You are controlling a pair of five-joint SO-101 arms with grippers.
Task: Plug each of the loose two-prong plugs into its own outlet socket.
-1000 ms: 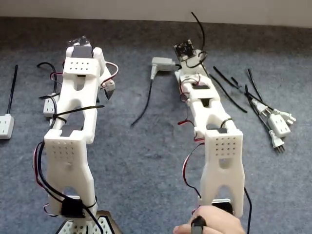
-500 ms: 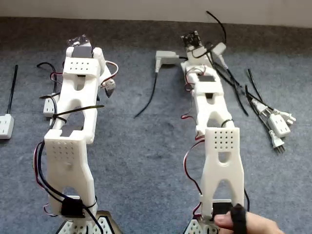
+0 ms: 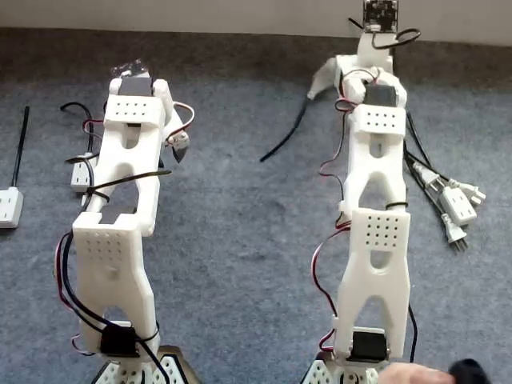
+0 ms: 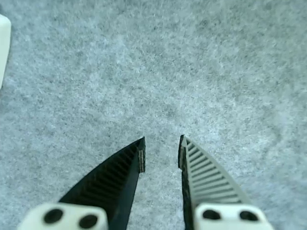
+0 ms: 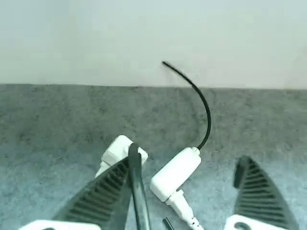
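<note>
**Swing toward the wall drags two plugs along, both already seated**

Within the last second the right arm sweeps off the middle of the carpet (image 3: 240,240) and stretches out toward the wall (image 5: 144,38). A pale plug (image 3: 324,78) that lay near the centre a second ago travels with it and now sits just beside the arm's far end, its cord trailing back across the carpet. The left arm has not moved.

For the task this looks like repositioning, not progress. Two plugs are already in sockets. One outlet socket (image 3: 8,206) lies at the far left edge, well apart from this arm. The bundle of loose plugs and sockets (image 3: 458,200) sits beside the right arm's middle.

The right gripper (image 5: 187,155) stands wide open and clamps nothing. A white socket with a plug (image 5: 175,175) in its end sits in the gap, clear of the grey jaw, and its black cord (image 5: 204,103) curls up in front of the wall (whether it rests on the carpet or hangs from the gripper, I cannot tell). The pale plug (image 5: 117,151) shows just outside the black jaw.

The left gripper (image 4: 160,153) hovers over bare carpet, jaws a little apart, with nothing between them.
</note>
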